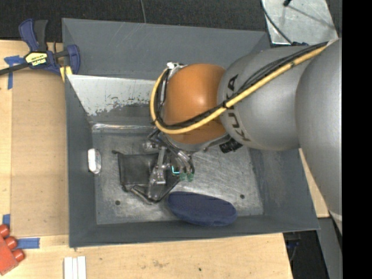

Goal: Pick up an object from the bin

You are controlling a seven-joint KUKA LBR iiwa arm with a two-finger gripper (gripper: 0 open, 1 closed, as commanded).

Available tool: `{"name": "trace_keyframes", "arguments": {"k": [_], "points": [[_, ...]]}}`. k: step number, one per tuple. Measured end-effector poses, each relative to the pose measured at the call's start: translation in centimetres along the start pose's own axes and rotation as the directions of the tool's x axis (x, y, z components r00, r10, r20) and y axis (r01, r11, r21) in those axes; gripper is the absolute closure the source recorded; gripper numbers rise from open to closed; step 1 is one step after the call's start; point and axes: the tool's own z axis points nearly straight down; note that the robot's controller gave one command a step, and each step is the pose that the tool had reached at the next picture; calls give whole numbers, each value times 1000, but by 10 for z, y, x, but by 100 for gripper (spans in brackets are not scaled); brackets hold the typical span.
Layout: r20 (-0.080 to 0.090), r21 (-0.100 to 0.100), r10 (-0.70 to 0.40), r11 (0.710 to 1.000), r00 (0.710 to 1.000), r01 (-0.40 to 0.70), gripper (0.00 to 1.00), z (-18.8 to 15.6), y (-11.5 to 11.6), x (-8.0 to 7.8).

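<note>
My gripper (156, 182) reaches down into the middle of the bin, its fingers low over a flat dark grey thing (132, 168) that lies on the floor left of centre. The fingertips sit at that thing's right edge, touching or nearly touching it. A thin dark strap or wire (141, 192) curls out from under the fingers toward the front. A dark blue oval pouch (202, 208) lies against the front wall, just right of the gripper. A small white oblong thing (93, 161) rests by the left wall.
The arm with its orange dome and yellow cable covers the back right of the bin. Bare floor shows to the right of the gripper and along the front left.
</note>
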Motion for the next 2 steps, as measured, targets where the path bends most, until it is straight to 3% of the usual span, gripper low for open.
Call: {"name": "trace_keyframes", "arguments": {"k": [1,2], "points": [[12,-2,14,1000,1000,-14,0,40,-44,-8],[-10,-3,352,936,936,-352,0,70,-60,-31]]}}
